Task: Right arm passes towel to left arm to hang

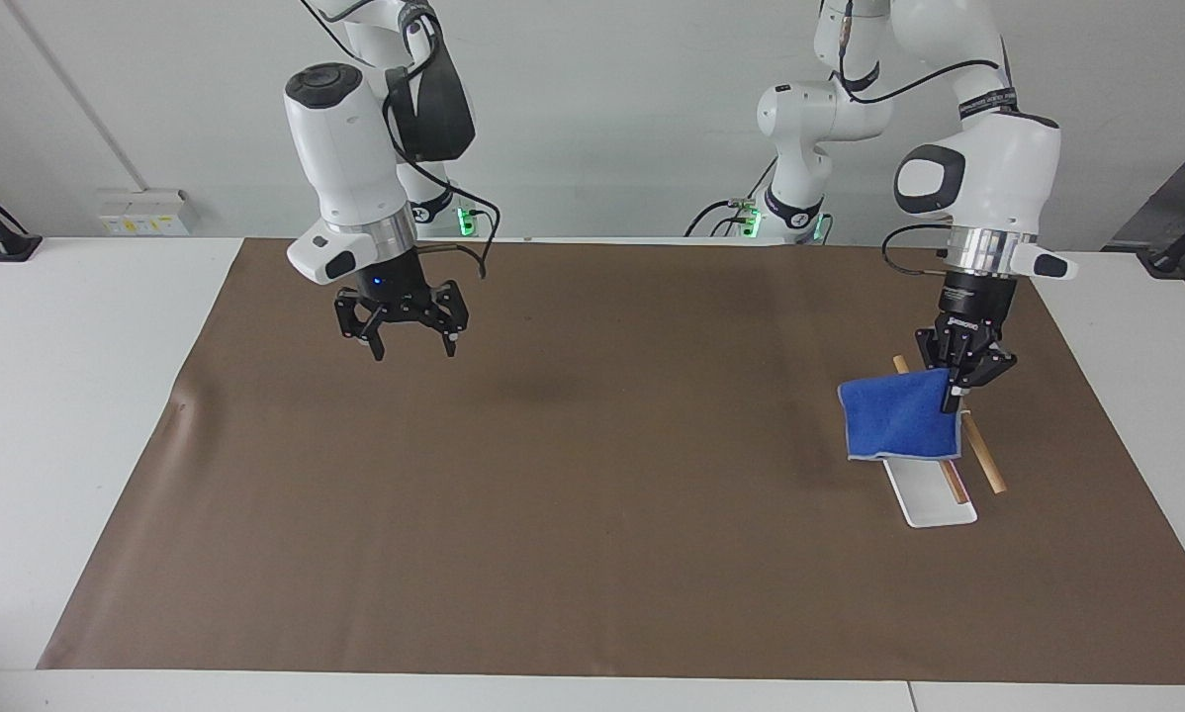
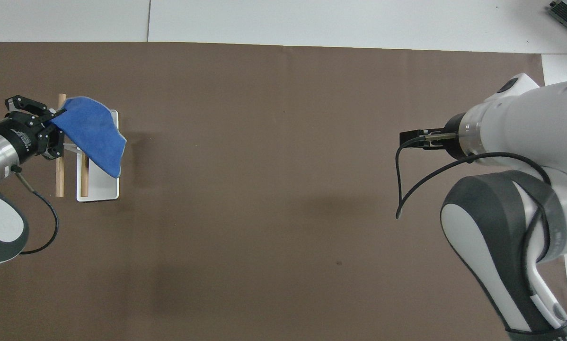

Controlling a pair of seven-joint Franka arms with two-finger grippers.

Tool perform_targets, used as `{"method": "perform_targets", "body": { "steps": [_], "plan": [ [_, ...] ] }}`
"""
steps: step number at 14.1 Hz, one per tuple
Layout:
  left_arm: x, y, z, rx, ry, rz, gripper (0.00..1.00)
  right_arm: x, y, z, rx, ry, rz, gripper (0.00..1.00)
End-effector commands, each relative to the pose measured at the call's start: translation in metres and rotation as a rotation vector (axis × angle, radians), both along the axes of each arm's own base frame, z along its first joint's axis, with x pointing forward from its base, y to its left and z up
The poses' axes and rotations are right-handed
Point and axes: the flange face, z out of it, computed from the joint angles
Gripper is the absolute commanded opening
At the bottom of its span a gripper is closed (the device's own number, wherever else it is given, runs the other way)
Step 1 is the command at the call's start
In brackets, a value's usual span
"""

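Covering most of the white table (image 1: 78, 415): brown mat (image 1: 573, 494). Over its right-arm end, right gripper (image 1: 402, 336) hanging with fingers spread wide, holding nothing. Over the rack (image 1: 934, 504), left gripper (image 1: 958, 391) pinched closed on one corner of the blue towel (image 1: 897, 427), draping across the wooden bars (image 2: 60, 170).

We've got the towel (image 1: 897, 427) hanging from the left gripper (image 1: 960, 392) over the rack (image 1: 934, 504) at the left arm's end of the mat (image 1: 592, 514); the right gripper (image 1: 412, 345) hovers over the mat's other end.
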Motion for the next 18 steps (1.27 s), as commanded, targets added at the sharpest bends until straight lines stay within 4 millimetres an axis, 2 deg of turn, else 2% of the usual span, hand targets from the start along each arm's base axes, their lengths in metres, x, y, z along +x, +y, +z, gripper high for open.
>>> {"method": "perform_targets", "body": {
  "steps": [1, 3, 5, 9, 10, 11, 12, 13, 14, 15, 18],
  "plan": [
    [0.001, 0.030, -0.013, 0.007, -0.009, 0.063, 0.00, -0.004, -0.018, 0.029, -0.045, 0.010, -0.037, 1.00],
    [0.001, 0.049, -0.020, 0.006, -0.002, 0.100, 0.01, -0.008, -0.024, 0.045, -0.059, 0.031, -0.048, 1.00],
    [0.000, 0.072, -0.020, 0.006, -0.004, 0.141, 0.01, -0.013, -0.047, 0.058, -0.078, 0.068, -0.079, 1.00],
    [-0.004, 0.099, -0.026, 0.007, -0.002, 0.192, 0.05, -0.026, -0.101, 0.101, -0.057, 0.113, -0.164, 1.00],
    [-0.004, 0.100, -0.025, 0.010, -0.006, 0.194, 0.07, -0.026, -0.110, 0.099, -0.055, 0.130, -0.176, 1.00],
    [-0.004, 0.101, -0.026, 0.008, -0.005, 0.197, 0.12, -0.029, -0.110, 0.098, -0.054, 0.138, -0.178, 1.00],
    [-0.005, 0.104, -0.026, 0.009, -0.005, 0.201, 0.19, -0.032, -0.110, 0.091, -0.056, 0.149, -0.182, 1.00],
    [-0.007, 0.114, -0.026, 0.010, -0.005, 0.218, 0.36, -0.036, -0.112, 0.089, -0.056, 0.156, -0.186, 1.00],
    [-0.007, 0.118, -0.026, 0.010, -0.002, 0.222, 0.73, -0.037, -0.113, 0.087, -0.054, 0.161, -0.183, 1.00],
    [-0.007, 0.119, -0.025, 0.012, -0.001, 0.219, 1.00, -0.038, -0.109, 0.086, -0.056, 0.167, -0.175, 1.00],
    [-0.006, 0.123, -0.022, 0.008, -0.003, 0.228, 1.00, -0.040, -0.109, 0.087, -0.058, 0.181, -0.171, 1.00]
  ]
}}
